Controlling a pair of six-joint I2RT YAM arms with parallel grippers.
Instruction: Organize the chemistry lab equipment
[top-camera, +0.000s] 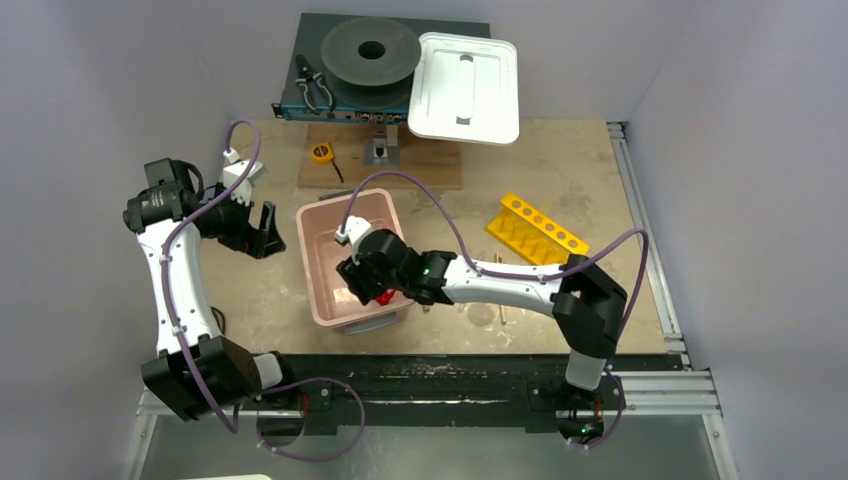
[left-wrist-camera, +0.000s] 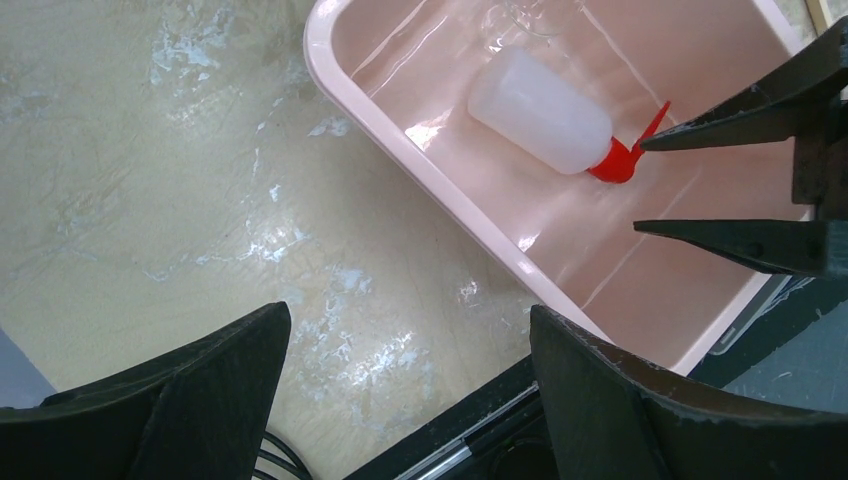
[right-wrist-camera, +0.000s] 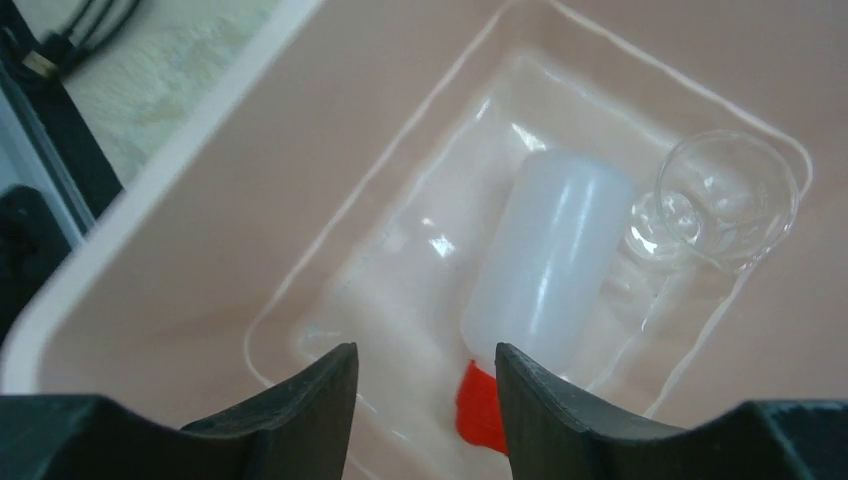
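At frame centre, on the scuffed beige bench (top-camera: 255, 290) between pale walls (top-camera: 100, 80), a glossy pink tub (top-camera: 322, 262) holds the translucent squeeze bottle (right-wrist-camera: 550, 260) (lying flat); right tool (right-wrist-camera: 425, 360) released above it, left tool (left-wrist-camera: 410, 315) spread wide.

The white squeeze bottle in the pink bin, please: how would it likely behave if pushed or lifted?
Lying on its round side, the squeeze bottle would probably roll. Its translucent plastic body shows no liquid, so it is likely light and squashy.
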